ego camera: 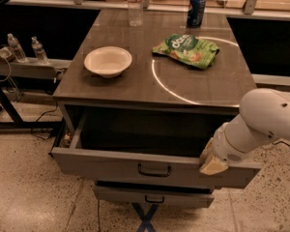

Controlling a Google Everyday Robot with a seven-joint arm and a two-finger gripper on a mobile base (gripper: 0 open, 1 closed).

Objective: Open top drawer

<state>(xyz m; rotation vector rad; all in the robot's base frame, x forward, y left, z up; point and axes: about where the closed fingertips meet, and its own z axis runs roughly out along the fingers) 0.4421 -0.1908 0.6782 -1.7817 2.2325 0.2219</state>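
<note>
The top drawer (111, 167) is a wide grey drawer with a small dark pull handle (154, 170) at centre. It stands pulled well out from under the table top, its dark inside showing. My gripper (211, 162) on the white arm (266, 122) sits at the drawer's top front edge, right of the handle. Its tip rests on or over the front panel. A narrower grey drawer (152, 197) with a like handle shows below.
On the table top (135, 88) are a white bowl (108, 61), a green snack bag (186, 50), a blue can (196, 9) and a clear bottle (134, 6). Two small bottles (24, 48) stand on a rack at left. Speckled floor lies around.
</note>
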